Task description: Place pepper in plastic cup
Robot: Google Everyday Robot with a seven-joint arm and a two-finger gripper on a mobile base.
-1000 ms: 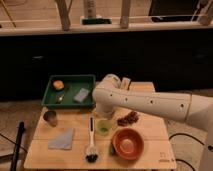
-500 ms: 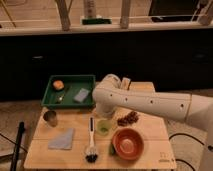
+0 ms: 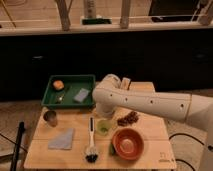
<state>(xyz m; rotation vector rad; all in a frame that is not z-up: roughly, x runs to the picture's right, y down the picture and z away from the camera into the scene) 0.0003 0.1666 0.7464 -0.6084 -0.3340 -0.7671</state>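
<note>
The small pale yellow-green plastic cup (image 3: 103, 128) stands on the wooden table (image 3: 150, 150), between the brush and the orange bowl. My gripper (image 3: 104, 118) hangs at the end of the white arm (image 3: 150, 102), right above the cup and close to its rim. The arm hides most of it. A small green thing (image 3: 111, 148), possibly the pepper, lies against the left edge of the orange bowl (image 3: 128, 143). I cannot tell whether anything is in the gripper or inside the cup.
A green tray (image 3: 70, 103) at the back left holds an orange fruit (image 3: 58, 84) and a grey sponge (image 3: 81, 95). A grey metal cup (image 3: 50, 118), a grey cloth (image 3: 62, 139), a black-headed brush (image 3: 91, 142) and a brown cluster (image 3: 128, 119) lie on the table.
</note>
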